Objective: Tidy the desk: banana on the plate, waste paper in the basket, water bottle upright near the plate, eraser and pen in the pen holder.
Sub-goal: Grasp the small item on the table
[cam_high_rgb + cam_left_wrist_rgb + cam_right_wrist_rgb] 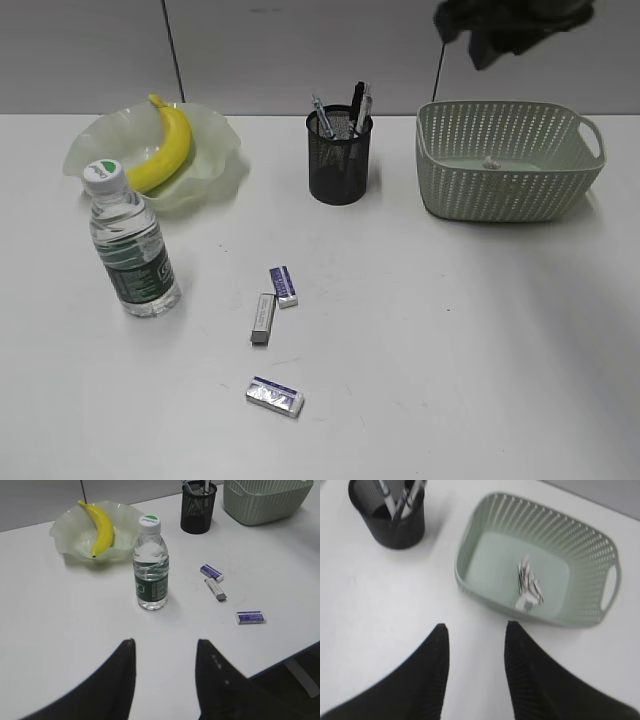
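Waste paper (527, 587) lying in your basket (485, 530), right hand (476, 630) spread empty above the counter (370, 590), left hand (165, 647) likewise apart, three erasers (283, 286) loose.

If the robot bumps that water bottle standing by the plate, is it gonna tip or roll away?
The water bottle is tall on a narrow base, so a high push would probably tip it. It looks nearly full, likely fairly heavy and steadier low down. Once on its side, the round body would probably roll.

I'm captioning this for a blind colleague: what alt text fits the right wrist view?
An open black gripper hangs above a white desk, holding nothing. Ahead, a pale green basket holds a crumpled wad of paper; at upper left a black mesh pen holder contains pens.
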